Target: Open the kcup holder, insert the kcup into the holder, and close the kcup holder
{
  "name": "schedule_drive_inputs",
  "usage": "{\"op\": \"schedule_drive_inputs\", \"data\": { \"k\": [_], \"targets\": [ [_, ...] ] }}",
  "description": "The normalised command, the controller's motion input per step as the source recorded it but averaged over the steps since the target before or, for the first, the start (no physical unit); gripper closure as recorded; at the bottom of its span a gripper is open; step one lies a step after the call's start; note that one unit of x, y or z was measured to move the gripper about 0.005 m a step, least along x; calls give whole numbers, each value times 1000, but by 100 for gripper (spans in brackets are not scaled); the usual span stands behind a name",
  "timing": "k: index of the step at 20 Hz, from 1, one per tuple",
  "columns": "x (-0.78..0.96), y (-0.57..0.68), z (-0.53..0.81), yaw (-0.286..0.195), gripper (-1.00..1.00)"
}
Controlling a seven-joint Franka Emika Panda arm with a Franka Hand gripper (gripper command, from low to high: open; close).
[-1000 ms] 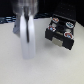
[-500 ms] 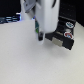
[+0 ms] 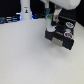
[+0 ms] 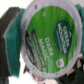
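Insert step in hand. Wrist view is filled by the kcup (image 4: 48,36): round green foil lid, "Dark Magic" legible, held close under the camera. Teal fingers (image 4: 11,37) press its side, one flank seen clearly, so the jaws read as clamped on the pod.

Exterior view: the arm stands over the kcup holder (image 3: 62,34), a black box at the exterior view's right. A drawer looks pulled out toward the camera, with round pod tops showing inside, though blur makes that uncertain. The gripper (image 3: 53,20) hangs just above the box's rear part; the pod itself is small but can be made out here.

Next move, as a judgement: line the pod over a free slot, lower it straight, release, then push the drawer shut. Which slot is free cannot be told.

Room: bare white table (image 3: 25,60) lies open in front. A white bottle-like object (image 3: 26,11) stands well apart at the back.
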Motion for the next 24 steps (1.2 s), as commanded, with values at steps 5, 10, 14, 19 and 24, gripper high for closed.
{"op": "schedule_drive_inputs", "data": {
  "k": [5,10,14,19,24],
  "targets": [
    [6,596,96,55,100],
    [-9,562,14,73,100],
    [-40,515,-18,92,100],
    [-97,479,-53,103,100],
    [-181,372,-95,121,100]
  ]
}}
